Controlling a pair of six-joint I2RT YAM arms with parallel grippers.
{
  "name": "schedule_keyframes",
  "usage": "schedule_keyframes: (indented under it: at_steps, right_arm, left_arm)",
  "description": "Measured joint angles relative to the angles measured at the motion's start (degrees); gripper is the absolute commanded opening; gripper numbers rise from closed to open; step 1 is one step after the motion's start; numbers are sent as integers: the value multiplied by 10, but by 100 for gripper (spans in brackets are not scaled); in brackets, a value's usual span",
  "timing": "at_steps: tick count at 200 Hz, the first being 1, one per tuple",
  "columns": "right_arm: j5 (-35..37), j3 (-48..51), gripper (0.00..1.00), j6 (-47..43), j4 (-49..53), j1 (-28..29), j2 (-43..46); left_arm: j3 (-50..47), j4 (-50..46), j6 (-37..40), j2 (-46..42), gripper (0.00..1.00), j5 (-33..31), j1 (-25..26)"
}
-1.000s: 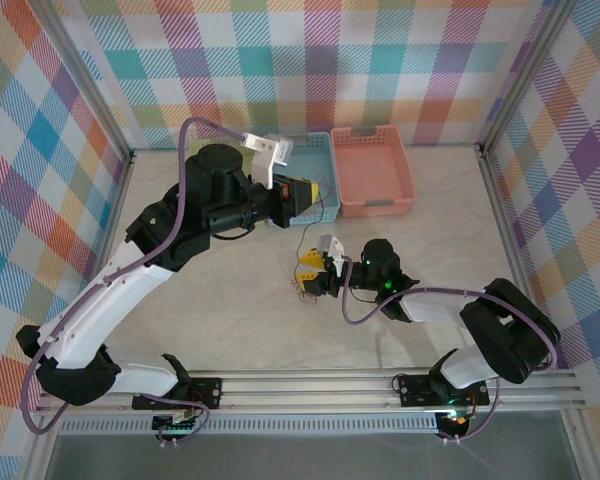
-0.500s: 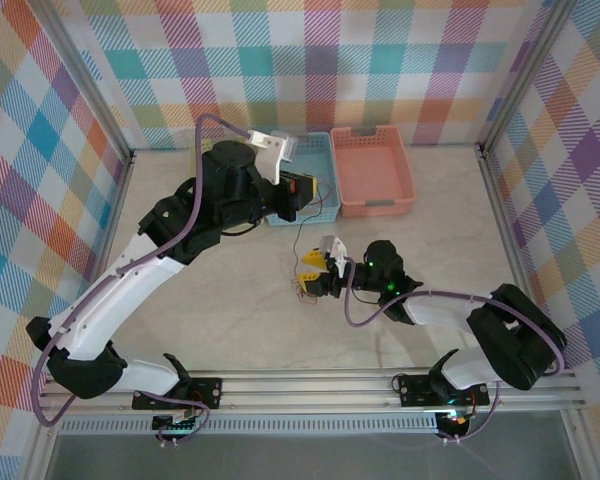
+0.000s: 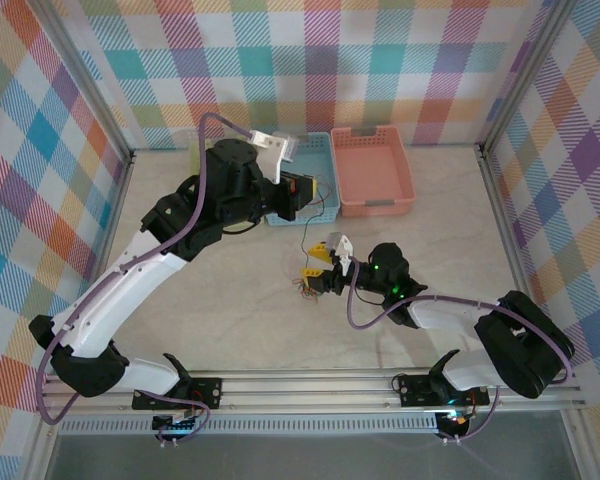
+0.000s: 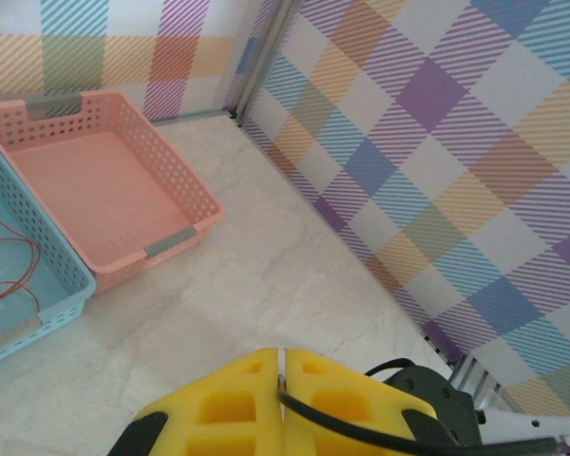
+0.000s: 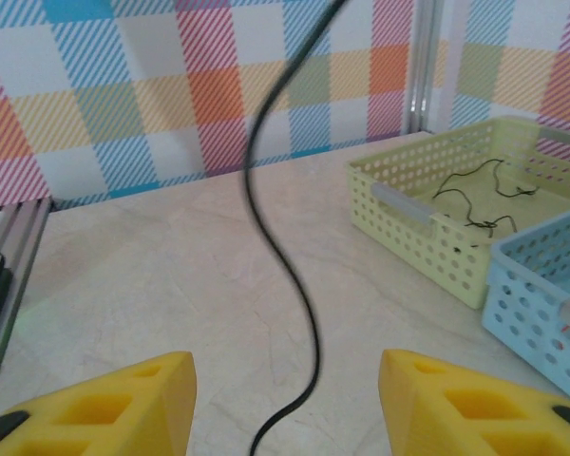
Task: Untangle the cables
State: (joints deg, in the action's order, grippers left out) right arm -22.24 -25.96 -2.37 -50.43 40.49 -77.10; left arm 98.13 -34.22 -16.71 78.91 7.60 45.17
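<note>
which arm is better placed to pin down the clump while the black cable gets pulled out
Right. The right gripper is open well above the clump on the table. The left gripper is shut on the black cable, up by the blue basket.

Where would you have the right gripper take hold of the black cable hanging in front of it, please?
On the lower stretch of the black cable, where it runs near upright between the pads of the open right gripper. I would go straight forward and close from both sides: the strand stands across the closing line, so it should get pinched.
</note>
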Motion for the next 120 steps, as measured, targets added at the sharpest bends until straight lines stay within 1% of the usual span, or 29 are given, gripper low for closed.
schedule_keyframes:
  at_steps: [26, 52, 61, 72, 75, 81, 84, 107, 112, 120]
  right_arm:
    - [22, 0, 52, 2, -3, 0, -2]
    - [41, 0, 43, 4, -9, 0, -10]
    - [43, 0, 38, 5, -9, 0, -12]
    - [45, 0, 28, 5, -10, 0, -12]
    - [45, 0, 24, 8, -10, 0, -12]
    - [45, 0, 7, 6, -11, 0, -12]
    - [45, 0, 0, 9, -11, 0, -13]
    - [51, -2, 0, 20, -5, 0, -14]
    - [54, -4, 0, 24, 0, 0, -15]
    - [61, -9, 0, 34, 7, 0, -16]
  left_arm:
    - [0, 0, 0, 0, 0, 21, 0]
    - [0, 0, -2, 0, 0, 42, 0]
    - [0, 0, -2, 0, 0, 48, 0]
    - [0, 0, -3, 0, 0, 53, 0]
    - [0, 0, -3, 0, 0, 54, 0]
    - [0, 0, -4, 0, 0, 56, 0]
    - [0, 0, -4, 0, 0, 57, 0]
    - [0, 1, -4, 2, 0, 60, 0]
    - [0, 1, -4, 3, 6, 58, 0]
    - [2, -1, -3, 7, 22, 51, 0]
